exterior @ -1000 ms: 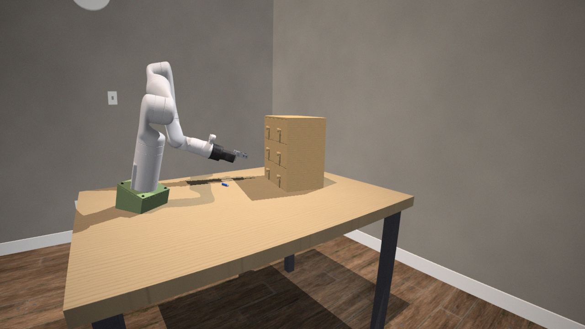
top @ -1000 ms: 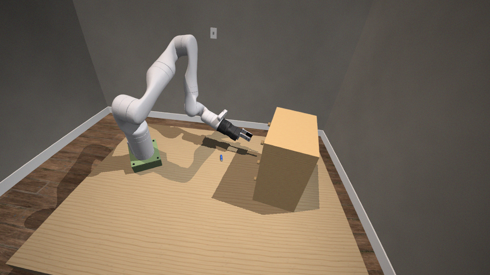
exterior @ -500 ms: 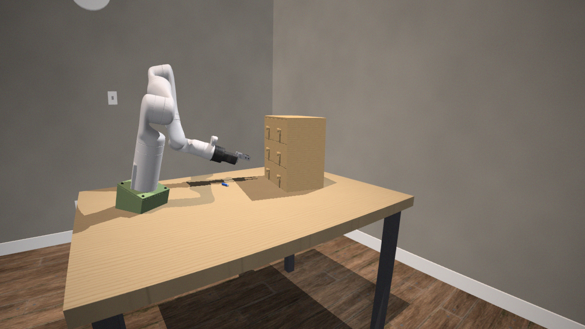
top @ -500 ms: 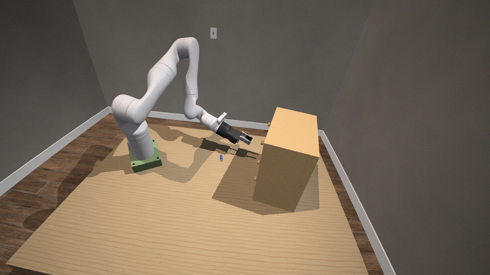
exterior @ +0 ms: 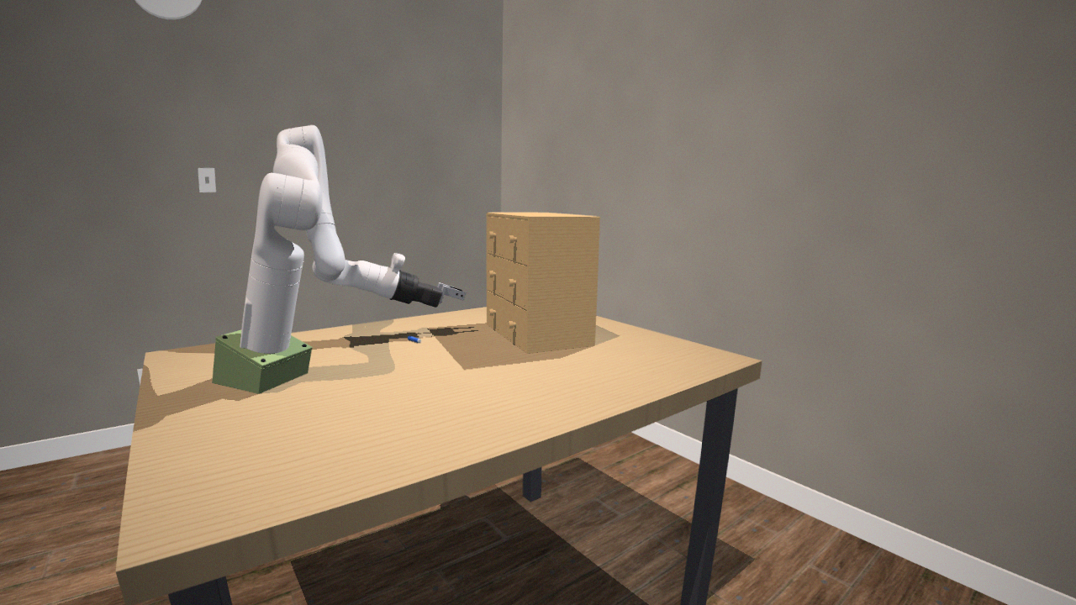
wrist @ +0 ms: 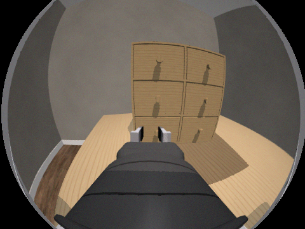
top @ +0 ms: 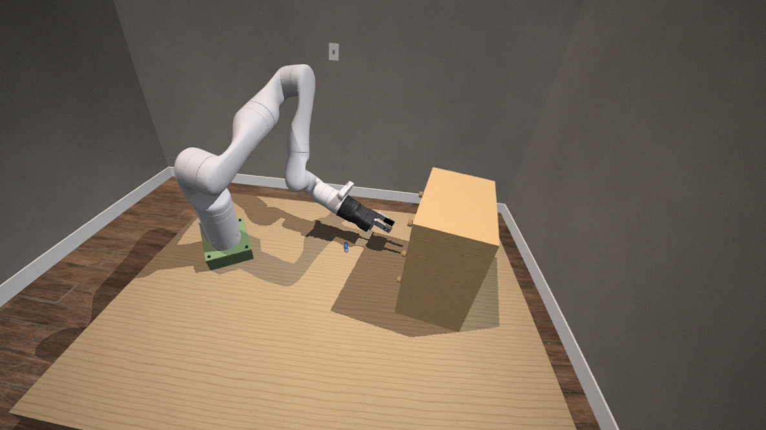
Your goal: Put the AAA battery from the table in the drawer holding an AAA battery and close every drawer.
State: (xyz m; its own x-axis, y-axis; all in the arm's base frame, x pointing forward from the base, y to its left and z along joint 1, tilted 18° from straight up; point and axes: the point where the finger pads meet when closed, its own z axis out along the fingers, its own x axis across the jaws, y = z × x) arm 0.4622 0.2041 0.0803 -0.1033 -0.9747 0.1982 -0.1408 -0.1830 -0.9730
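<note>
Claw: we hold our claw [top: 384, 221] [exterior: 453, 291] [wrist: 150, 131] partly open, gripping nothing, above the table [top: 310, 349] [exterior: 421, 421] [wrist: 86, 159] and short of the chest.
Battery: we see the blue battery [top: 346, 246] [exterior: 414, 339] lying on the table, left of the chest.
Chest: we face the wooden chest [top: 454, 217] [exterior: 560, 281] [wrist: 185, 63], upright, all six drawers pushed in.

Blue battery [top: 346, 246] [exterior: 414, 339] — flat on table; chest [top: 451, 245] [exterior: 562, 281] [wrist: 159, 98] — upright, drawers shut.

Open air separates the fingers [top: 383, 221] [exterior: 451, 291] from the knobbed chest [top: 451, 240] [exterior: 560, 286] [wrist: 183, 95] ahead.
</note>
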